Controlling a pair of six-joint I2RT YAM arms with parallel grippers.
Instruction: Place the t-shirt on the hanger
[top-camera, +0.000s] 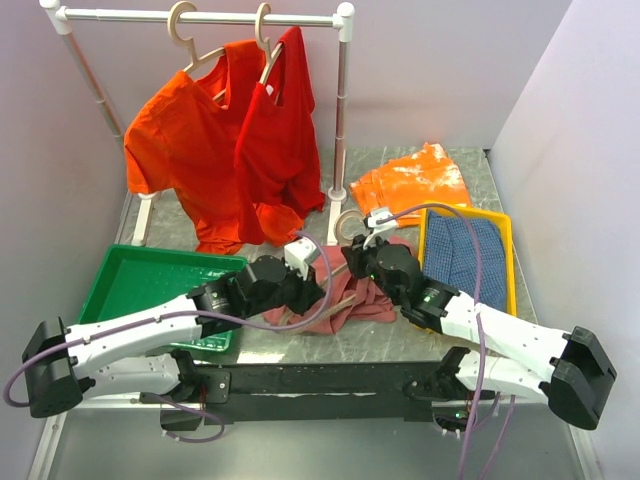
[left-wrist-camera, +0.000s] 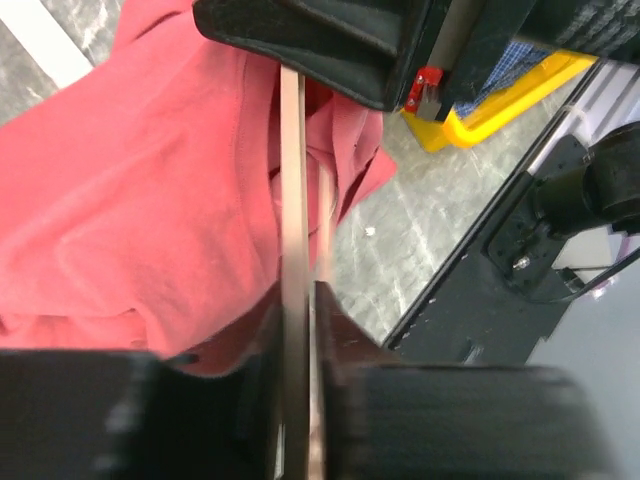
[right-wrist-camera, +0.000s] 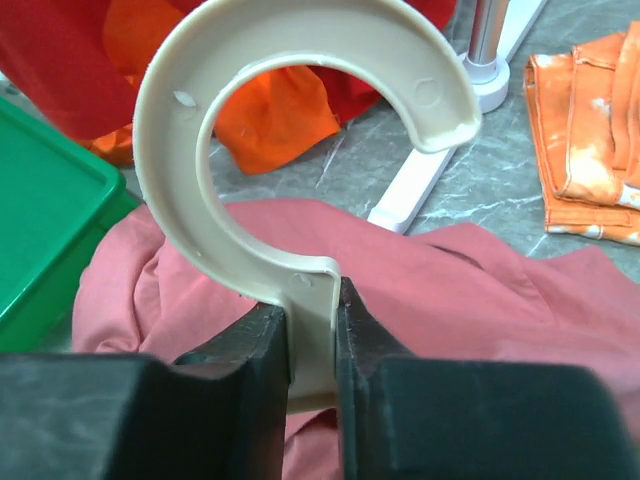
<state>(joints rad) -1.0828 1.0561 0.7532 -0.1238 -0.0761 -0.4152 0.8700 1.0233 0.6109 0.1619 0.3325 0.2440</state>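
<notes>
The dusty rose t-shirt (top-camera: 365, 298) lies crumpled on the table between my two arms. It also shows in the left wrist view (left-wrist-camera: 130, 200) and the right wrist view (right-wrist-camera: 480, 290). The beige hanger (top-camera: 338, 225) is held over it, hook pointing away from me. My right gripper (top-camera: 358, 258) is shut on the hanger's neck just below the round hook (right-wrist-camera: 200, 100); its jaws (right-wrist-camera: 312, 325) pinch the neck flat. My left gripper (top-camera: 318, 284) is shut on the hanger's thin arm (left-wrist-camera: 292, 180), seen edge-on between its jaws (left-wrist-camera: 305, 300), against the shirt.
A white rail (top-camera: 200, 15) at the back holds a bright orange t-shirt (top-camera: 185, 140) and a vivid red t-shirt (top-camera: 280, 140) on hangers. A green tray (top-camera: 150, 285) is at the left. A yellow tray (top-camera: 508, 250) with blue cloth is at the right, folded orange cloth (top-camera: 415, 180) behind it.
</notes>
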